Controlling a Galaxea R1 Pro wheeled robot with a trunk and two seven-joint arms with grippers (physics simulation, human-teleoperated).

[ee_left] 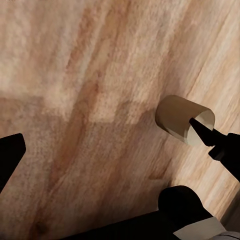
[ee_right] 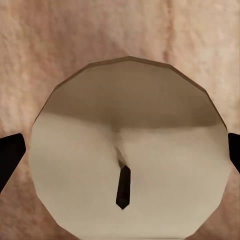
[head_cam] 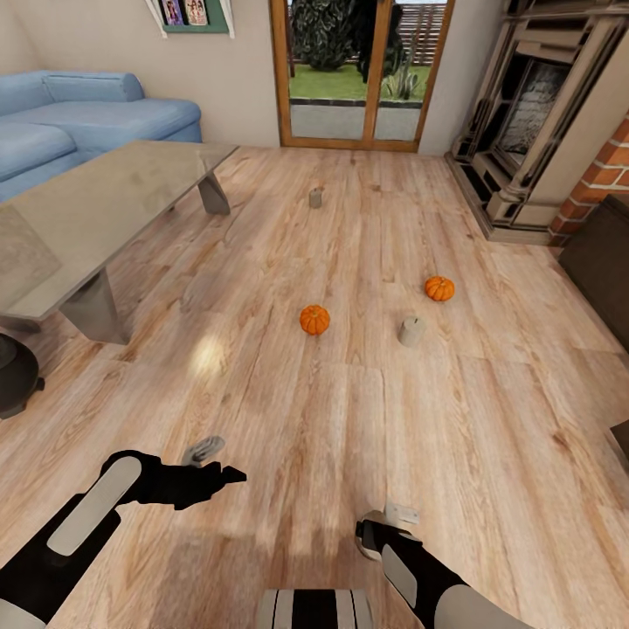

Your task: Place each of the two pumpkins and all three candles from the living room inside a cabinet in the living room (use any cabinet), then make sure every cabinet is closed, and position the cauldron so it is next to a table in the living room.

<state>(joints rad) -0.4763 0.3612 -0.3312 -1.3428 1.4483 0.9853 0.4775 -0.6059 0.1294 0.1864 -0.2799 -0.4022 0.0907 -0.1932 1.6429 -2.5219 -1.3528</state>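
While we looked over the head view, the left gripper (head_cam: pixel 212 463) sat low at the near left, its fingers spread apart. In the left wrist view the candle (ee_left: pixel 184 120) at the right gripper was in sight, with a dark finger (ee_left: pixel 212 137) of that gripper overlapping its end; we could not tell whether it touched, and the left gripper's own fingers were well apart, so nothing was pinched between them.

The left arm reached forward and inward, forearm angled low over the planks. The right arm came up from the near right, wrist turned down.

The right gripper (head_cam: pixel 384 524) showed a pale candle at its tip (head_cam: pixel 401 513). The right wrist view looked straight at that candle's flat end (ee_right: pixel 130 150), wick visible, with a dark fingertip (ee_right: pixel 10 155) at each side edge; we judged it clamped between the fingers.

Further out on the floor we saw two pumpkins (head_cam: pixel 314 319) (head_cam: pixel 439 287), an upright candle (head_cam: pixel 411 330) between and nearer, and one more candle (head_cam: pixel 315 197) far off toward the glazed doors (head_cam: pixel 362 70). The table (head_cam: pixel 114 196) stood at left, the cauldron (head_cam: pixel 13 376) beside its near leg.
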